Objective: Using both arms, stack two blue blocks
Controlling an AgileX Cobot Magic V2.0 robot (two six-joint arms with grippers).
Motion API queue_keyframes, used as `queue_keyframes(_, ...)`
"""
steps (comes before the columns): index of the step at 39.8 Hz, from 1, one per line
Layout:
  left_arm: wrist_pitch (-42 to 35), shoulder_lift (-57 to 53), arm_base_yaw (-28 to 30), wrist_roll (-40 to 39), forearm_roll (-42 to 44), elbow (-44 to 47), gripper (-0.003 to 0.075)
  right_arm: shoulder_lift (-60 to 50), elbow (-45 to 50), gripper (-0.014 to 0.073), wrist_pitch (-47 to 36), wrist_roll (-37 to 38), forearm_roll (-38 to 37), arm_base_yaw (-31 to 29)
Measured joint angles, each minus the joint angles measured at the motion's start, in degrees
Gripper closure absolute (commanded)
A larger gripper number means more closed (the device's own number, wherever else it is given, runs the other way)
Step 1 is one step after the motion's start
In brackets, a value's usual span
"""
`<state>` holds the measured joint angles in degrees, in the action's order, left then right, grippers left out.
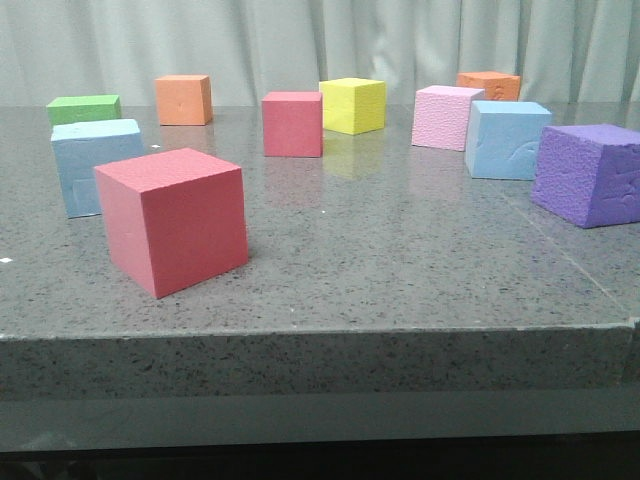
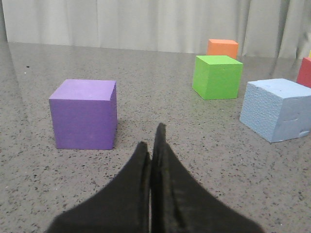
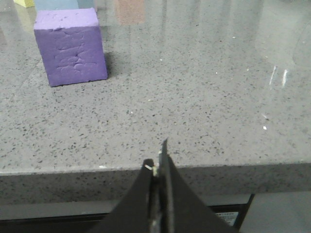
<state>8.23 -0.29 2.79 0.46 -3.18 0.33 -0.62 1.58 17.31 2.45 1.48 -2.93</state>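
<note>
- Only my left wrist view showed a smooth purple cube [image 2: 85, 114].
- I saw one blue block [image 1: 92, 166] near the table's [image 1: 400, 270] left edge, the other blue block [image 1: 507, 139] toward the right edge.
- Left gripper [image 2: 151, 143] and right gripper [image 3: 159, 158] were pressed together, empty, apart from both.

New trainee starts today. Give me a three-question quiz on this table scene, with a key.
1. True or false: the left hand is shut and holds nothing.
2. Multiple choice: in the front view, which cube stands just in front of the left blue block, partly covering it? A) yellow cube B) large red cube C) green cube
3. Fill in: the right blue block sits between the pink cube and the ______ cube.

Key:
1. True; the right hand is shut and empty too.
2. B, the large red cube.
3. Purple, the rough purple cube at the right edge of the table.
</note>
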Motion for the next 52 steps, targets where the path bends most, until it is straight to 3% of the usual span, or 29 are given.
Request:
queue_keyframes(45,0.00,0.00,0.00,0.00,0.00,0.00,0.0741,0.00,0.00,0.0654,0.00,0.00,0.00,0.00)
queue_keyframes(52,-1.40,0.00,0.00,0.00,0.00,0.00,0.0741,0.00,0.00,0.0654,-2.98,0.00,0.00,0.00)
